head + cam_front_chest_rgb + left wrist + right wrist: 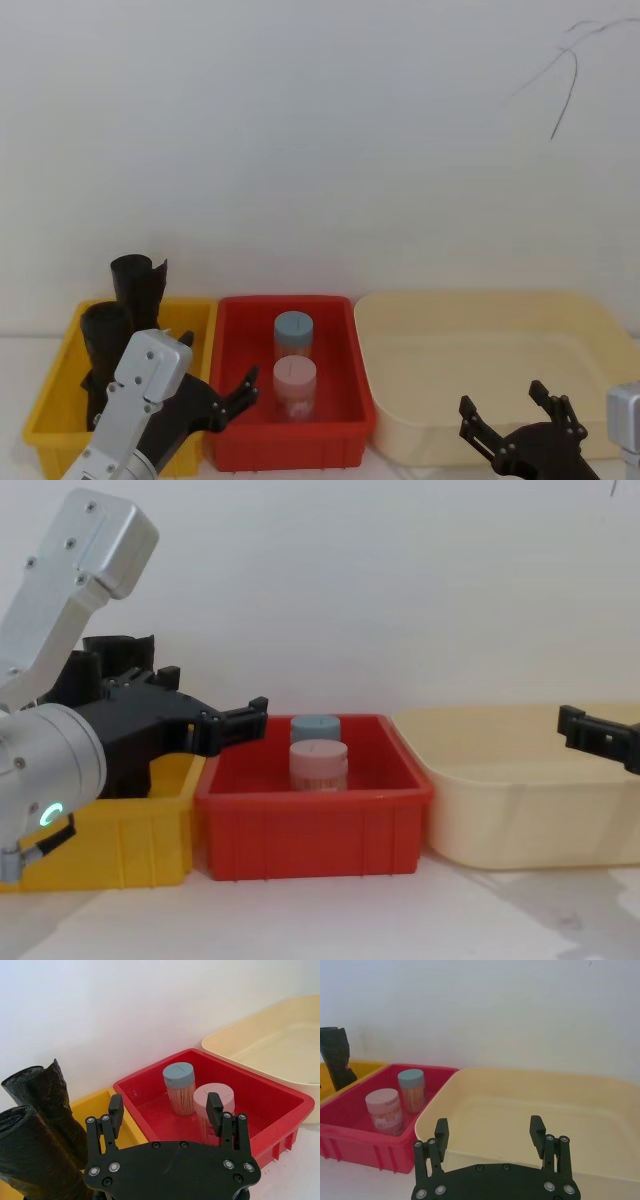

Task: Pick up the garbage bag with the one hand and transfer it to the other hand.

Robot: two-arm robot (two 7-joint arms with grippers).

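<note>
The garbage bag (104,330) stands up in the yellow bin (48,415), on the robot's left side. It is short, fat and black. A taller black roll (138,278) stands just behind it in the same bin.

The left claw (165,1109) is wide open and holds nothing. It hangs over the front of the yellow bin, close to the red bin (335,440), and its fingers point toward the red bin. The bag is just beside this claw, not between its fingers.

Two jars stand in the red bin. The blue-lid jar (293,330) is behind the pink-lid jar (295,382).

The right claw (489,1127) is wide open too, with nothing in it. It hangs by the near edge of the cream bin (470,350), well apart from the bag
</note>
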